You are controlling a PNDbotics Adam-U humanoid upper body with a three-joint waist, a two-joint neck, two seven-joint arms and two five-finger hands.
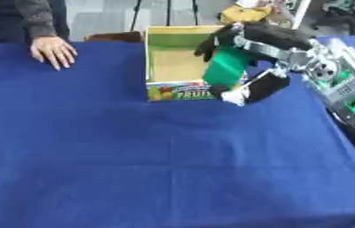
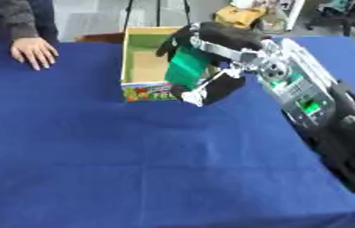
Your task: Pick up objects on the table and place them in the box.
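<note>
Left eye view: the right hand (image 1: 246,67) enters from the far right, fingers and thumb curled around a green object (image 1: 227,67), held tilted over the right wall of the open cardboard box (image 1: 172,91). The box stands on the blue table (image 1: 157,160); the hand and object hide its right side. A person's hand (image 1: 54,51) rests flat on the cloth, far left, well apart from the box.

Right eye view: the right arm (image 2: 304,98) fills the right edge. The left hand is not visible.
</note>
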